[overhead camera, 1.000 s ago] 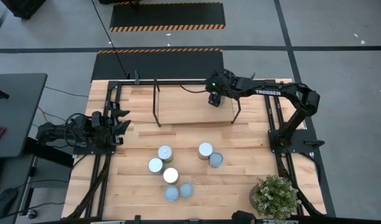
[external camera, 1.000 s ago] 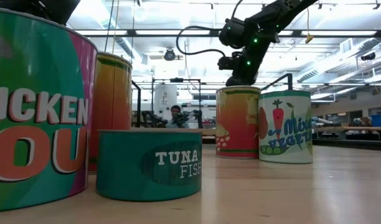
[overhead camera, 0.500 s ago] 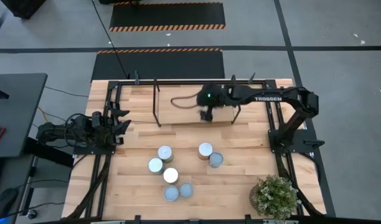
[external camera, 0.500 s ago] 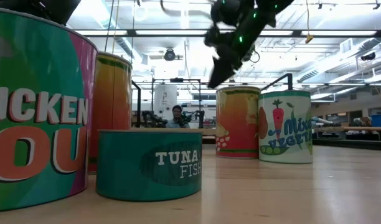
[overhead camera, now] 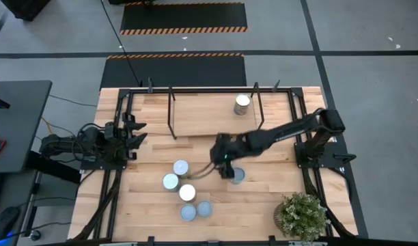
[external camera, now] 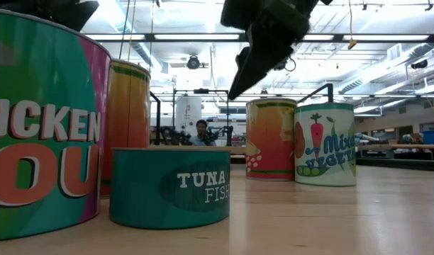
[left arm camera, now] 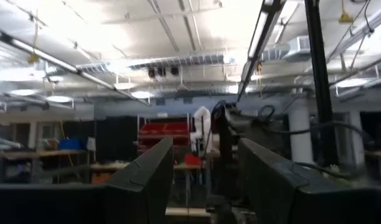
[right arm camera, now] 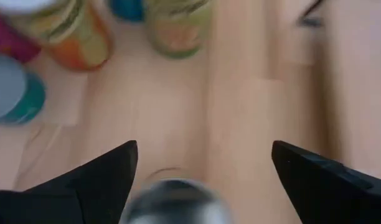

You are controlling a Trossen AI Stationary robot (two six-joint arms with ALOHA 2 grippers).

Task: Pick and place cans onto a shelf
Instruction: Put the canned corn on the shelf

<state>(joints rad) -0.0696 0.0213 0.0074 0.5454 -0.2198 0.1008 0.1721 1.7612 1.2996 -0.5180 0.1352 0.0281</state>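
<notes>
Light-wood shelf (overhead camera: 209, 116) at the tabletop's far edge is already carrying one can (overhead camera: 242, 104) near its right end. Seven cans (overhead camera: 181, 169) are being left clustered mid-tabletop. The right gripper (overhead camera: 225, 162) is being hung wide open and empty over a silver-topped can (right arm camera: 172, 200), evidently for the next pick. The left gripper (overhead camera: 132, 130) is being kept partly open, empty, at the left edge.

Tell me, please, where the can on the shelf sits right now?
In the high view, the can stands on the shelf's right end, near its right rail, apart from the cans clustered on the table below.
</notes>
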